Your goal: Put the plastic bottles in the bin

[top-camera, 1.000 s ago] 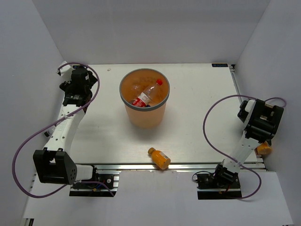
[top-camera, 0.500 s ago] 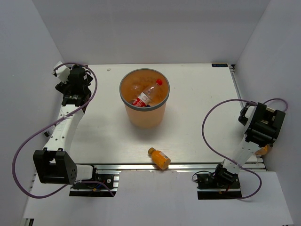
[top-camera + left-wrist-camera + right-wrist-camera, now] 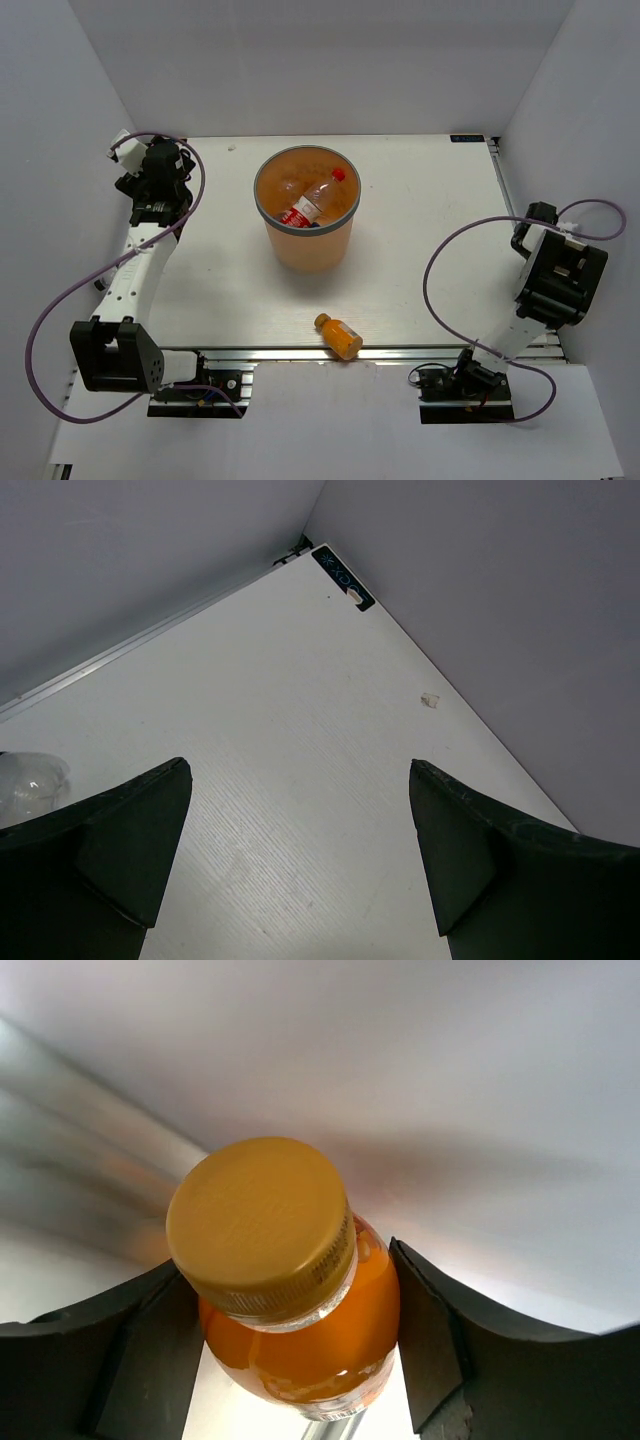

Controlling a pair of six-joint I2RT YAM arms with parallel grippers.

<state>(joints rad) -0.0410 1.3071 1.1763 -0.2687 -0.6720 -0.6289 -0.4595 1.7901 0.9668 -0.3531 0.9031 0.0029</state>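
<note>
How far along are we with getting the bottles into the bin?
Done: a red-labelled bottle lies in the bin; anything under it is hard to make out. In hand: the right jaws flank an orange bottle at the right edge of the table, grip unconfirmed. Left: that one, plus a second orange bottle at its front edge.

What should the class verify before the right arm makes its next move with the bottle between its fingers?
1. Right end effector straddles the orange bottle: ok.
2. Contact on both sides of that bottle: ok. Firm hold: cannot tell.
3. Bin upright, mouth open: ok.
4. Left end effector open, empty, away from the bin: ok.
5. All bottles binned: not ok. A second orange bottle lies outside the bin.
</note>
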